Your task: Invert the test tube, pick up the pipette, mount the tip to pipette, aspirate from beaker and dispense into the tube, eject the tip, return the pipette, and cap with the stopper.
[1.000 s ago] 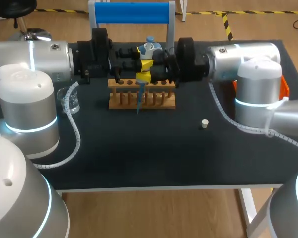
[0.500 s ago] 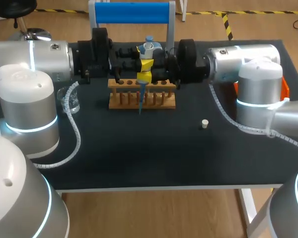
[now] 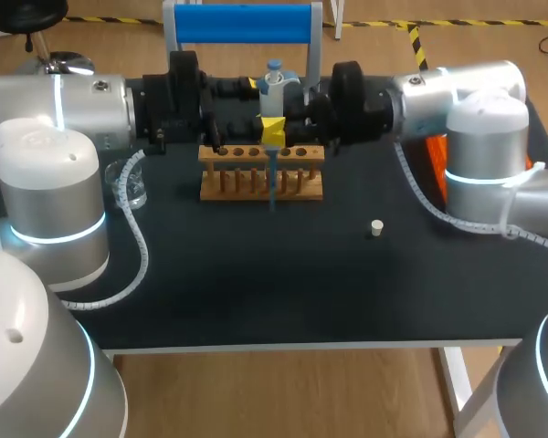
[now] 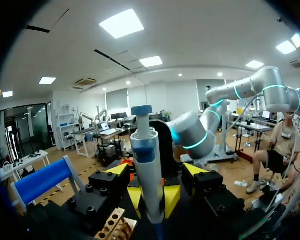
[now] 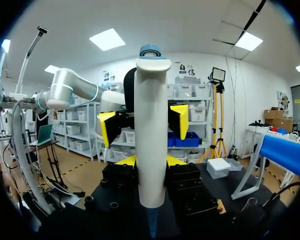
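Handover's done: the left gripper (image 4: 156,171) lets go and stands wide open, while the right gripper (image 3: 274,130), clamped on the pipette (image 3: 274,91), shifts it slightly right at upper centre, tip over the wooden rack (image 3: 261,173).

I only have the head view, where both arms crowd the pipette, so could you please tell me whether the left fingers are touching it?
Observer: No. In the right wrist view the left fingers stand wide apart beyond the pipette, clear of it.
Operator: Thank you. Are the right fingers gripping it from both sides?
Observer: Yes. In that same view the right fingers sit against the pipette's barrel, one on each side.
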Controlling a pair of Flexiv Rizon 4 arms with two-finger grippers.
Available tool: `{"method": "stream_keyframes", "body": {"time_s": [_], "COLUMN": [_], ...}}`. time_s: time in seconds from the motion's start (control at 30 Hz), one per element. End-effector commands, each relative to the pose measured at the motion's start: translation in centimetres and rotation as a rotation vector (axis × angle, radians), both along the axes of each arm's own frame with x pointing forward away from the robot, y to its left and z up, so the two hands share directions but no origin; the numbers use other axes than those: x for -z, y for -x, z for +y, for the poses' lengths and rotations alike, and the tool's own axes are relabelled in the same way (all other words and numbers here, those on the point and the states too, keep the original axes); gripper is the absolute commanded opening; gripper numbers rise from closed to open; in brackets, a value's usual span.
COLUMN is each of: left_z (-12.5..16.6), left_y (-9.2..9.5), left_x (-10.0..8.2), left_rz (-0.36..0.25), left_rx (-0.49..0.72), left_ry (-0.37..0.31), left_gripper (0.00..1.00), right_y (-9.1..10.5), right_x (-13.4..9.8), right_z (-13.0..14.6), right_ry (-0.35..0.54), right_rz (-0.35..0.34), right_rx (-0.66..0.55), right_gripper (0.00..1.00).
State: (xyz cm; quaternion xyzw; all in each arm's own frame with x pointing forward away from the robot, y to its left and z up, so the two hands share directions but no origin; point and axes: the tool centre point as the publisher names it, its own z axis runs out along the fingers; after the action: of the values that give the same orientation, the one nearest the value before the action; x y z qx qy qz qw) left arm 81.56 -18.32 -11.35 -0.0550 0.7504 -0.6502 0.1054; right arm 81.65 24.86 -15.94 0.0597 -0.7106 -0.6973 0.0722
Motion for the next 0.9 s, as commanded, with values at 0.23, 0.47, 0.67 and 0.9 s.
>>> {"method": "stream_keyframes", "body": {"time_s": [0.23, 0.47, 0.67, 0.9], "left_z": [0.0, 0.0, 0.0, 0.0], "left_y": [0.0, 0.0, 0.0, 0.0], "left_x": [0.1, 0.1, 0.1, 0.1], "left_rz": [-0.001, -0.001, -0.001, -0.001], "left_rx": [-0.001, -0.001, -0.001, -0.001], "left_ry": [0.0, 0.0, 0.0, 0.0], "left_gripper": [1.0, 1.0, 1.0, 1.0], "right_y": [-0.6, -1.6, -2.0, -2.0], "right_x": [-0.1, 0.0, -0.5, -1.9], "right_z": [-3.6, -7.6, -11.4, -16.3], "right_ry": [0.046, 0.023, 0.023, 0.031], "right_rz": [-0.01, 0.011, 0.003, -0.027], "right_rx": [-0.002, -0.018, -0.016, 0.003], "right_gripper": [0.0, 0.0, 0.0, 0.0]}}
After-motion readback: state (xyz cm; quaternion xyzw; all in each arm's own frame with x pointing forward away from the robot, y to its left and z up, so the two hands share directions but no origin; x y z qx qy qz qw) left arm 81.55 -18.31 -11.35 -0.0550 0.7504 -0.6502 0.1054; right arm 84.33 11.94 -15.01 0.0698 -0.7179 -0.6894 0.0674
